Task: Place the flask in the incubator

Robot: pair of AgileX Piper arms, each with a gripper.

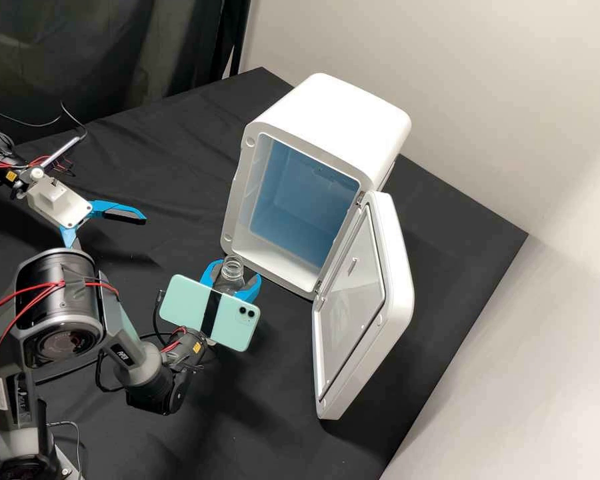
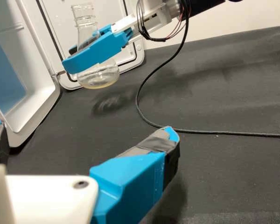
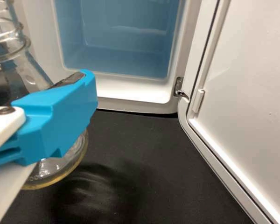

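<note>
Right gripper [image 1: 232, 281] clamps the flask [image 1: 231, 269] (lifted) before the open incubator [image 1: 340, 120]; left gripper [image 1: 107, 229] spread wide, empty.

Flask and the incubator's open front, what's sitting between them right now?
Just bare black bench; nothing blocks the stretch from the flask, held in the right gripper, to the incubator, as the right wrist view shows.
</note>
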